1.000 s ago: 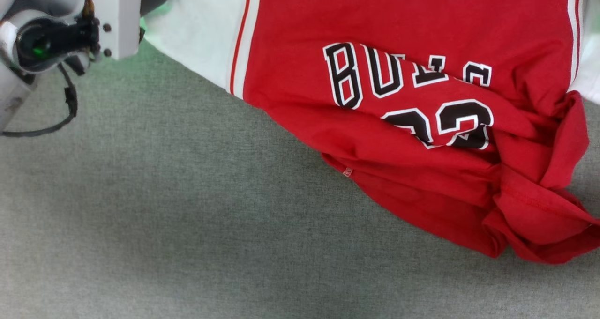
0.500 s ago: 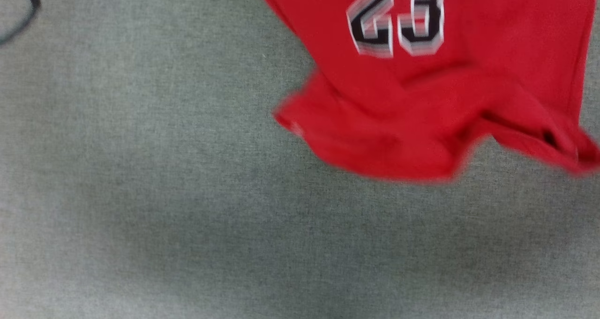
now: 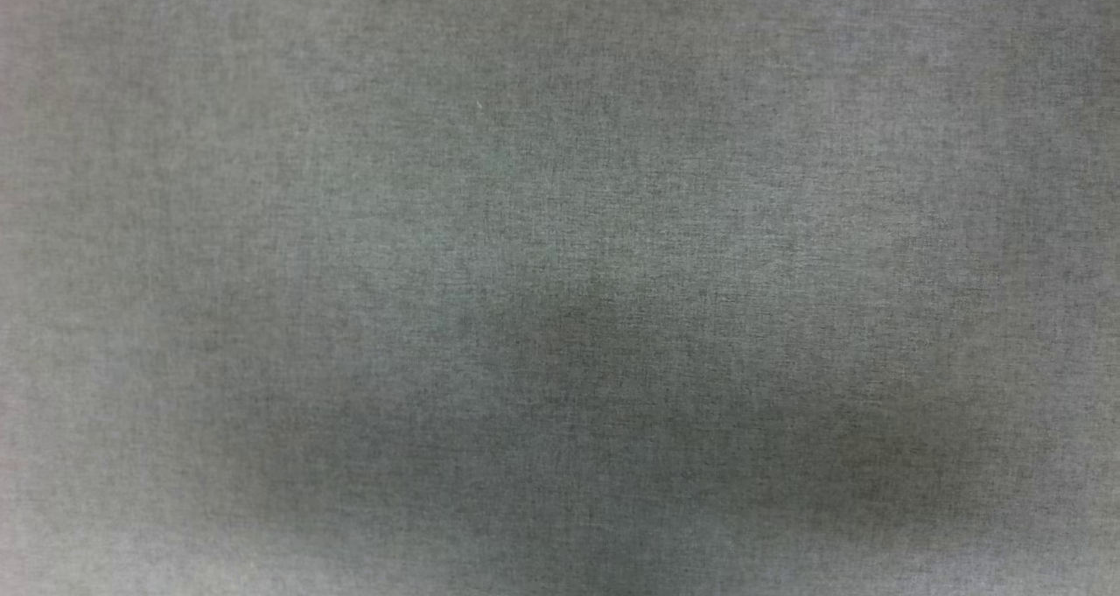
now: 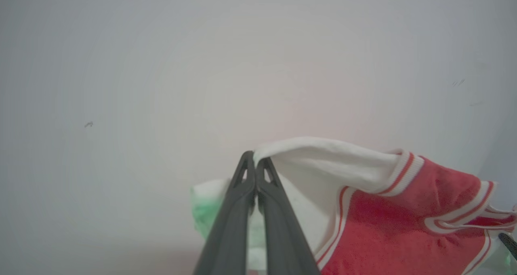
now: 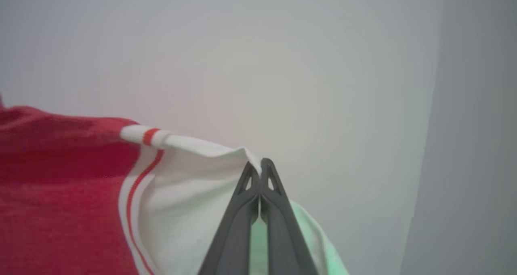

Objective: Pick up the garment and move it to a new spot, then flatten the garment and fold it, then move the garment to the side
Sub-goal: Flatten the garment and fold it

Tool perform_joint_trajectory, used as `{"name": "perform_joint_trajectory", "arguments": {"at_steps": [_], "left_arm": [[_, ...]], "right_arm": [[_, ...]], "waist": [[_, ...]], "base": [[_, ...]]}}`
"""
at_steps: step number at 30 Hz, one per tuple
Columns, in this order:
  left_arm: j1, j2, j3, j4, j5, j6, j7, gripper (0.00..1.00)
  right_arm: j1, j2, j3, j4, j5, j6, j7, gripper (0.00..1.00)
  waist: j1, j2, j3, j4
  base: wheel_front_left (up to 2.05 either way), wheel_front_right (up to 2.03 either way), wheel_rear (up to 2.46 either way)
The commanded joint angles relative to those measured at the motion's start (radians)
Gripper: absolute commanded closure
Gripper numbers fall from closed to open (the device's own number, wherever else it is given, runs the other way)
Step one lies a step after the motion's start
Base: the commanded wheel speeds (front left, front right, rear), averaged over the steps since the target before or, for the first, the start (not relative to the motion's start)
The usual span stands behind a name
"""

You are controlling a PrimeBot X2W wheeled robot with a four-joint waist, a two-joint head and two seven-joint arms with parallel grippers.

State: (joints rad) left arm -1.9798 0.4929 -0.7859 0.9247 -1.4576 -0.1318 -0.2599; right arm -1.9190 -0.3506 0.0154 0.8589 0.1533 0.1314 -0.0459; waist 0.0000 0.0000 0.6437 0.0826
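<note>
Garment (image 4: 404, 218) lifted clear, both claws (image 4: 255, 158) (image 5: 258, 164) pinching it

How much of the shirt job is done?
Done: the pick-up. The left jaws and right jaws are each shut on a white sleeve edge of the garment, held up before a pale wall. In hand: probably carrying it to a new spot. Left: laying it on the grey surface, flattening, folding, moving it aside.

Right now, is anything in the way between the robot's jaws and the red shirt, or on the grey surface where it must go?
Nothing visible. Both pairs of jaws are shut right on the white edges of the shirt, and the stretch of grey surface seen from the head has nothing lying on it.
</note>
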Motion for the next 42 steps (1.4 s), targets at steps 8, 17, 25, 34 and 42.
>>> {"name": "perform_joint_trajectory", "arguments": {"at_steps": [8, 17, 25, 34, 42], "left_arm": [[0.194, 0.016, -0.010, -0.105, -0.068, 0.002, 0.039, 1.00], [0.566, 0.145, -0.046, -0.443, -0.177, 0.002, 0.155, 1.00], [0.911, 0.294, -0.069, -0.695, -0.240, 0.002, 0.181, 1.00], [1.193, 0.429, -0.120, -0.898, -0.224, 0.002, 0.156, 1.00], [1.353, 0.531, -0.159, -1.010, -0.214, 0.002, 0.139, 1.00]], "right_arm": [[0.112, 0.005, 0.099, 0.063, -0.008, -0.001, 0.009, 1.00], [0.463, -0.118, 0.240, -0.201, 0.246, -0.001, 0.125, 1.00], [0.985, -0.257, 0.135, -0.673, 0.399, -0.001, 0.361, 1.00], [1.520, -0.163, -0.095, -1.120, 0.410, -0.001, 0.693, 1.00], [1.802, -0.053, -0.200, -1.362, 0.417, -0.001, 0.934, 1.00]], "waist": [[0.0000, 0.0000, -0.017, 0.012], [0.0000, 0.0000, -0.072, 0.022], [0.0000, 0.0000, -0.167, 0.022], [0.0000, 0.0000, -0.244, 0.012], [0.0000, 0.0000, -0.287, 0.004]], "base": [[0.00, 0.00, 0.00], [0.00, 0.00, 0.00], [0.00, 0.00, 0.00], [0.00, 0.00, 0.00], [0.00, 0.00, 0.00]]}}
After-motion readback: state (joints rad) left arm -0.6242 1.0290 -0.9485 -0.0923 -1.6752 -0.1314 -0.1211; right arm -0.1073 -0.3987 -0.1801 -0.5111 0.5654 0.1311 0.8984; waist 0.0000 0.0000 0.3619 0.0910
